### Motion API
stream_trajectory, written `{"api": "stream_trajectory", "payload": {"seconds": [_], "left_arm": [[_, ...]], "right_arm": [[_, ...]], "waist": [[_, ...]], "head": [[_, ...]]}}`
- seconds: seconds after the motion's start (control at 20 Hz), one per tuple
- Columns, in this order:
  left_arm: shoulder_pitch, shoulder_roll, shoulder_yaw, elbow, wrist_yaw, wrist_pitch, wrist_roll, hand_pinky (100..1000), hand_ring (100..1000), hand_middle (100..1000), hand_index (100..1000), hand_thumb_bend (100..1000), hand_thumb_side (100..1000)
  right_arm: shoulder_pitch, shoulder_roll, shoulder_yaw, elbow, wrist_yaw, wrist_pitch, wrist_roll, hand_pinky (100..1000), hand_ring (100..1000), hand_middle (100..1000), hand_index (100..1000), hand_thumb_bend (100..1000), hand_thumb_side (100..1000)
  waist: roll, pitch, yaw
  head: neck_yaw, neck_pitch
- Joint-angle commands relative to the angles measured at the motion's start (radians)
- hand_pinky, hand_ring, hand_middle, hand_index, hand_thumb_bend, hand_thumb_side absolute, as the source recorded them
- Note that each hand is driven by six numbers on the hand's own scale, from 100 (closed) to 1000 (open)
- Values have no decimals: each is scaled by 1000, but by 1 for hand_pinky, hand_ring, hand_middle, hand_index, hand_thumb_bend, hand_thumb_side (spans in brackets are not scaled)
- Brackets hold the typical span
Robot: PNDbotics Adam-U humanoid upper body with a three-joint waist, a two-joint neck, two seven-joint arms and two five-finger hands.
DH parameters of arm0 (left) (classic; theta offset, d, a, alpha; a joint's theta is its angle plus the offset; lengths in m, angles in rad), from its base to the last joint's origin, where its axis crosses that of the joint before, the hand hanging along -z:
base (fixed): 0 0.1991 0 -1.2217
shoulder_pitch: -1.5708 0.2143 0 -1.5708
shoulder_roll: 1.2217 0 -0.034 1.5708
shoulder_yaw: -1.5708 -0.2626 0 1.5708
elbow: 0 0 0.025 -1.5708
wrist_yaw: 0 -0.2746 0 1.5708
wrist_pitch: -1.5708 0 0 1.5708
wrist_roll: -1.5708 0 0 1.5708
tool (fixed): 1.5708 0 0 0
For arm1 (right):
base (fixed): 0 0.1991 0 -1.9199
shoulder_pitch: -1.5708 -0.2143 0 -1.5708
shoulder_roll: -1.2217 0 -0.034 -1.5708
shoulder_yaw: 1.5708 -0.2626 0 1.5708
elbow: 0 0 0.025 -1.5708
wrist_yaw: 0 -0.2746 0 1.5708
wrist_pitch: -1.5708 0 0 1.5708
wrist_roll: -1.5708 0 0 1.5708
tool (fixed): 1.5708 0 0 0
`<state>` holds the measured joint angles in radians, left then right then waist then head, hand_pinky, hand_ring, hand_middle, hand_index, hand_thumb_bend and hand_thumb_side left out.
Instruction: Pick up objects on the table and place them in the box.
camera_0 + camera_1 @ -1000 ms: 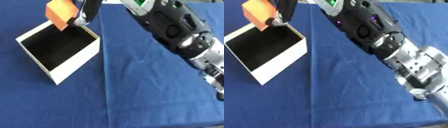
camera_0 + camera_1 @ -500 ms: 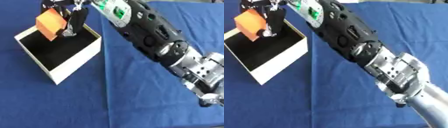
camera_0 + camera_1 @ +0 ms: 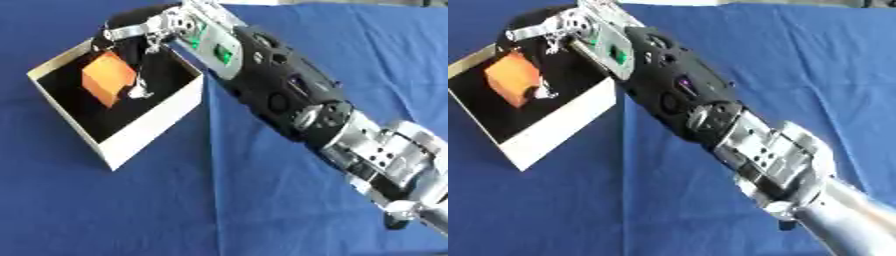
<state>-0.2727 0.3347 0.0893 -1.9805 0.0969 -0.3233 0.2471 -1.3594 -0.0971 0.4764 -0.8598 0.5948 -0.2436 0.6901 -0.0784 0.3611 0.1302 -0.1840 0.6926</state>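
A: Where do we stand on the task?

B: We're at the placing step. Our right hand (image 3: 140, 52) reaches over the white box (image 3: 149, 131), and the orange block (image 3: 108, 85) sits inside the box's black interior, toward its far left part. Our fingers (image 3: 138, 91) curl down around the block, one tip touching its right face, so we judge the hand clamped on it and the release not yet made.

A: What does the next move call for?

B: As we read it, spreading the fingers so the block rests on the box floor, then lifting the hand straight up past the box's far right wall without catching it. We can't tell whether the block already touches the bottom.

A: And our left hand?

B: It shows in neither view.

A: Any writing or brand to read?

B: None on the box or the block. The right forearm (image 3: 262, 80), just right of the box, carries small green patches, but no legible lettering.
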Motion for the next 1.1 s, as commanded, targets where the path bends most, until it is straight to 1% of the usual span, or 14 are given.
{"api": "stream_trajectory", "payload": {"seconds": [0.05, 0.1, 0.15, 0.2, 0.25, 0.3, 0.35, 0.4, 0.5, 0.55, 0.6, 0.9, 0.95, 1.1], "left_arm": [[-13, 7, -1, -20, 3, 2, -4, 420, 548, 619, 688, 100, 657], [-14, 7, -1, -20, 3, 2, -5, 420, 548, 619, 688, 100, 657], [-14, 7, -1, -20, 3, 2, -5, 420, 548, 619, 688, 100, 657], [-14, 7, -1, -20, 3, 2, -5, 420, 548, 619, 688, 100, 658], [-14, 7, -1, -20, 3, 3, -6, 420, 548, 619, 688, 100, 658], [-14, 6, -1, -20, 4, 4, -6, 420, 548, 619, 688, 100, 658], [-14, 6, -1, -20, 4, 4, -7, 420, 548, 619, 688, 100, 658], [-14, 6, -2, -20, 4, 5, -7, 420, 549, 620, 689, 100, 659], [-13, 7, -3, -20, 4, 6, -9, 420, 548, 619, 689, 100, 659], [-13, 7, -3, -20, 4, 7, -10, 420, 548, 619, 689, 100, 659], [-13, 7, -4, -20, 4, 8, -11, 420, 548, 619, 689, 100, 659], [-13, 7, -4, -20, 5, 9, -14, 420, 548, 619, 689, 100, 659], [-13, 6, -4, -20, 6, 9, -15, 422, 549, 620, 690, 100, 656], [-12, 6, -6, -20, 6, 11, -22, 422, 550, 620, 690, 100, 655]], "right_arm": [[-15, 4, -13, 17, 8, -32, 8, 704, 713, 577, 719, 100, 202], [-16, 5, -14, 19, 8, -42, 11, 717, 732, 611, 747, 100, 219], [-17, 5, -15, 20, 9, -50, 13, 717, 732, 611, 747, 100, 219], [-20, 5, -14, 18, 14, -60, 15, 740, 763, 684, 798, 100, 252], [-23, 3, -13, 13, 23, -70, 16, 757, 785, 719, 829, 100, 276], [-26, 0, -11, 8, 36, -78, 15, 768, 802, 741, 847, 100, 301], [-27, -1, -11, 3, 50, -84, 11, 768, 802, 741, 847, 100, 301], [-31, -5, -8, -3, 65, -90, 7, 812, 856, 797, 872, 157, 361], [-38, -13, -2, -18, 97, -97, -6, 828, 875, 830, 895, 276, 355], [-40, -17, 0, -25, 114, -97, -14, 828, 875, 830, 895, 276, 355], [-43, -21, 1, -30, 130, -96, -21, 839, 883, 842, 906, 313, 341], [-38, -11, -15, -24, 230, -119, -58, 839, 883, 842, 906, 313, 341], [-37, -9, -19, -19, 244, -126, -64, 860, 896, 868, 962, 367, 338], [-53, -13, -29, -26, 284, -141, -61, 866, 900, 876, 972, 393, 357]], "waist": [[5, -16, 4], [5, -14, 5], [4, -13, 6], [4, -13, 7], [3, -13, 7], [3, -13, 7], [3, -13, 7], [3, -13, 7], [3, -14, 6], [3, -14, 6], [3, -14, 6], [4, -14, 5], [4, -14, 5], [9, -20, -2]], "head": [[-4, -10], [-5, -9], [-5, -9], [-3, -7], [-3, -7], [-3, -7], [-2, -7], [-2, -8], [-1, -10], [0, -11], [1, -10], [3, -10], [3, -10], [5, -12]]}}
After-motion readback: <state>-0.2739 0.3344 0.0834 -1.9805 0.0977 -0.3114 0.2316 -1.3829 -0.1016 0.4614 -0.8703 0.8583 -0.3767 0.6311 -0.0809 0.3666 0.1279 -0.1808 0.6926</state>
